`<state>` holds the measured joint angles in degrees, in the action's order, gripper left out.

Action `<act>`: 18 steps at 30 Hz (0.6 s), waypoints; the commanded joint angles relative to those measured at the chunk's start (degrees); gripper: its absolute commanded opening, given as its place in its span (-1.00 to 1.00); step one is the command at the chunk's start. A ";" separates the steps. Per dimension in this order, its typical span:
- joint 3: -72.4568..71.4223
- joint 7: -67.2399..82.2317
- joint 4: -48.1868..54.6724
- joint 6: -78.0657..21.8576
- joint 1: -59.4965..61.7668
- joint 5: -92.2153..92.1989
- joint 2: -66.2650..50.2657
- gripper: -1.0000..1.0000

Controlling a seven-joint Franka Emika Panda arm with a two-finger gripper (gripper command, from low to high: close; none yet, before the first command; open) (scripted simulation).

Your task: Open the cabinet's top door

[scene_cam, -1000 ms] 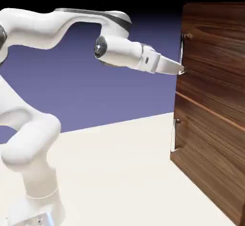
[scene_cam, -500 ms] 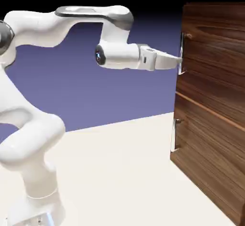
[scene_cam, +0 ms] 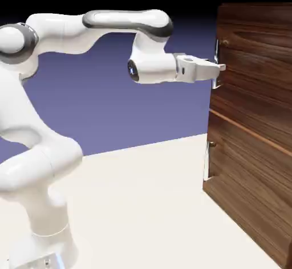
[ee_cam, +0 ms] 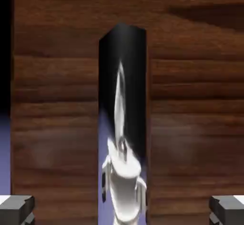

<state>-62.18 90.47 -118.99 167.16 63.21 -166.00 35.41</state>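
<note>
The top door (scene_cam: 254, 62) sits shut on the upper half of the cabinet (scene_cam: 251, 165) at the worktop's (scene_cam: 148, 205) right; it looks stiff and hinged, best pulled by its slim, probably slippery silver handle (scene_cam: 216, 62). The arm reaches level, its claw (scene_cam: 219, 67) spread around that handle, not yet pinching.

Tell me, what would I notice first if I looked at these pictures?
First the big white robot arm, bending up from the lower left and reaching right. Its gripper is at the long silver handle on the top door of a tall dark wooden cabinet. In the hand view that shiny handle stands between the two grey fingertips, mirroring the robot.
</note>
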 commanded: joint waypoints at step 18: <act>30.64 8.38 -11.57 -3.62 -35.30 7.38 -4.73 -1.00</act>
<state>-31.54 98.88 -130.57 163.50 27.91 -158.64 30.68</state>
